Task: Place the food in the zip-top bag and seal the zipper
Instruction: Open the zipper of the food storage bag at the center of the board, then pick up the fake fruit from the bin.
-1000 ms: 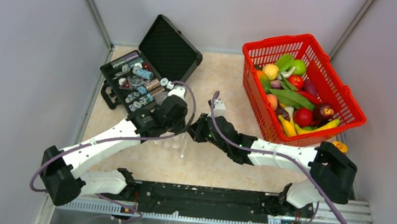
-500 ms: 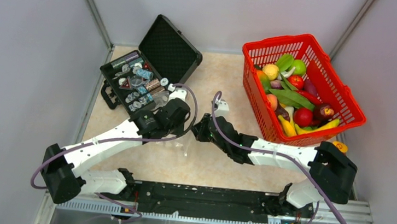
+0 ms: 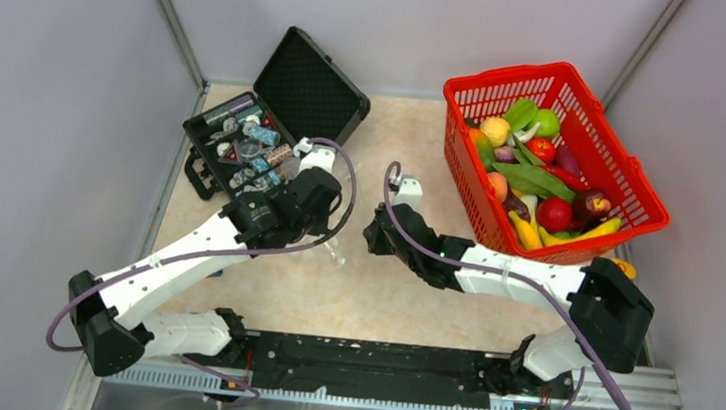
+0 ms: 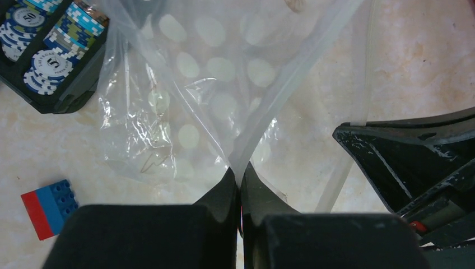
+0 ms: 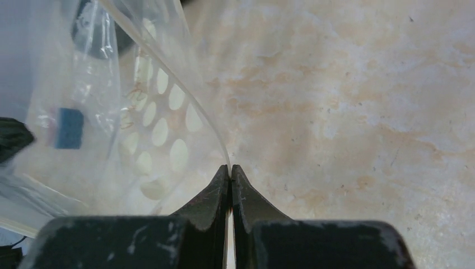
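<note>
The clear zip-top bag [image 4: 168,101] hangs between my two grippers over the table; in the top view it is only a faint glint [image 3: 338,255]. My left gripper [image 4: 240,178] is shut on its whitish zipper strip [image 4: 291,73]. My right gripper [image 5: 231,168] is shut on the bag's thin edge [image 5: 196,112]. In the top view the left gripper [image 3: 328,238] and the right gripper [image 3: 372,237] face each other a short gap apart. The food [image 3: 543,172], toy fruits and vegetables, lies in the red basket [image 3: 632,186] at the back right.
An open black case [image 3: 265,135] with poker chips [image 4: 50,50] stands at the back left, close to the bag. A blue and red brick [image 4: 47,207] lies on the table under the left arm. One yellow-orange toy [image 3: 621,266] lies outside the basket by the right arm.
The two grippers have drawn a little apart, the left one back to the left and the right one to the right, the left one now shut on the bag too.
</note>
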Tool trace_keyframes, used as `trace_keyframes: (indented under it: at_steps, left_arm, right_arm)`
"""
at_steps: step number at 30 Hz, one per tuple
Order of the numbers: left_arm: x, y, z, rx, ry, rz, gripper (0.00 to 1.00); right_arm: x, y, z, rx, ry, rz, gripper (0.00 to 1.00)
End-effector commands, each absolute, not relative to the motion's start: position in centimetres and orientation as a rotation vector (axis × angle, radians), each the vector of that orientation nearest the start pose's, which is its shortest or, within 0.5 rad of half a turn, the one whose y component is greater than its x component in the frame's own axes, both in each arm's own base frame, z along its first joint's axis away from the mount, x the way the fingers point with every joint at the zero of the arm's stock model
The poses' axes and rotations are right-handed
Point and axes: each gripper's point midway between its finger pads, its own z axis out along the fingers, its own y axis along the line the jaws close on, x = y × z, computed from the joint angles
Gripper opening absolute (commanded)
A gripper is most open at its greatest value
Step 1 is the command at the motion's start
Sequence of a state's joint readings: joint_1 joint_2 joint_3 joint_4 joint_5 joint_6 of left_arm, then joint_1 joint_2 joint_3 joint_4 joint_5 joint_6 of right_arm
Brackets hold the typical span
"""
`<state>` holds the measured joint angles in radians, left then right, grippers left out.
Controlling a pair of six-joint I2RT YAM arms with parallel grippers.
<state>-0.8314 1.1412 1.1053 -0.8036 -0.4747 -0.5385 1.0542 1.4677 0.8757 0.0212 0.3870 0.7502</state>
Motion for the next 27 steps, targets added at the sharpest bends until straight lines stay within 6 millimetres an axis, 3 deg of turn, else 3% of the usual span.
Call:
trace_keyframes:
  at_steps: [1,7,12,14,17,20,22,27]
  left_arm:
    - [24.0,-19.0,20.4,0.180,2.316,-0.191,0.00]
    - [24.4,-18.8,18.6,0.110,2.356,-0.138,0.00]
    - [24.7,-19.2,17.3,0.111,2.377,-0.121,0.00]
    - [24.9,-19.6,17.0,0.114,2.379,-0.129,0.00]
    - [25.2,-20.1,16.9,0.123,2.376,-0.147,0.00]
    - [25.4,-20.4,16.7,0.141,2.378,-0.149,0.00]
    - [25.5,-20.5,16.7,0.150,2.376,-0.151,0.00]
    - [25.5,-20.8,16.7,0.159,2.374,-0.176,0.00]
  right_arm:
    - [25.0,36.2,15.9,-0.212,2.127,0.727,0.02]
    - [24.1,36.4,18.4,-0.316,2.114,0.815,0.29]
    - [23.3,35.6,20.7,-0.338,2.084,0.851,0.34]
    - [22.9,34.9,22.3,-0.348,2.050,0.865,0.43]
    - [22.2,33.6,25.0,-0.350,1.984,0.889,0.48]
    - [22.0,31.4,27.2,-0.317,1.917,0.874,0.54]
    - [23.0,29.1,28.7,-0.266,1.899,0.800,0.54]
    - [27.2,20.7,33.5,-0.116,1.810,0.535,0.54]
